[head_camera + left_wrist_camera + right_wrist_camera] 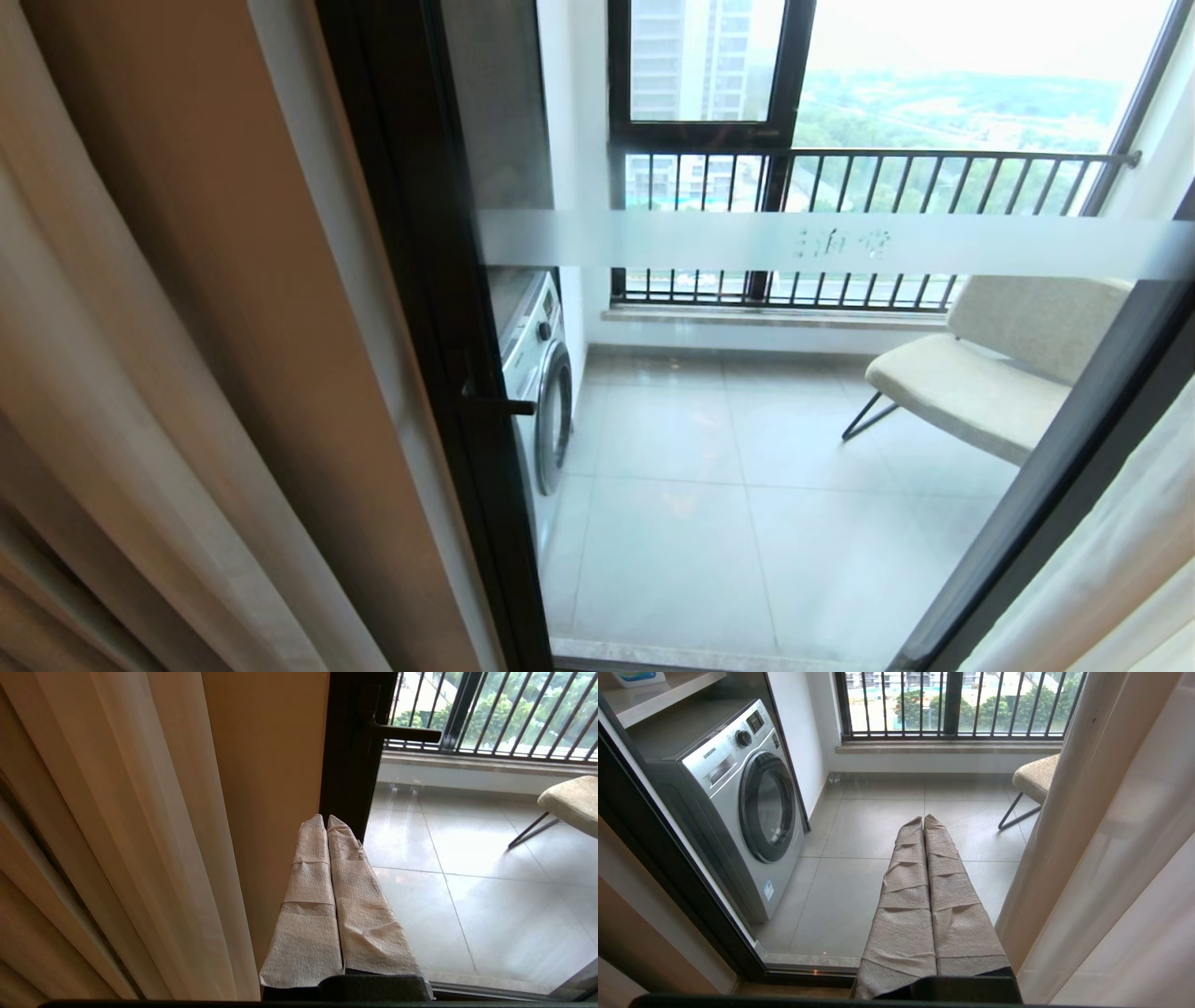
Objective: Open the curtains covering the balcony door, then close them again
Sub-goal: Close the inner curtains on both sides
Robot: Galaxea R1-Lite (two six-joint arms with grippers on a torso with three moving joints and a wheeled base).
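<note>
The curtains (140, 373) hang drawn aside of the balcony door (747, 243); left end effector (326, 817) and right end effector (923, 819) are clenched, empty

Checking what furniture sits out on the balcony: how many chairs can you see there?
1: a beige chair on thin dark legs stands on the balcony's right side, under the railing. The curtains may hide others.

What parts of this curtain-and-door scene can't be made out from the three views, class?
- Head view: tops and hems of the curtains run past the picture's edges.
- Head view: the logo on the balcony door band is too faint to read.
- Left wrist view: the washing machine is hidden behind the door frame.
</note>
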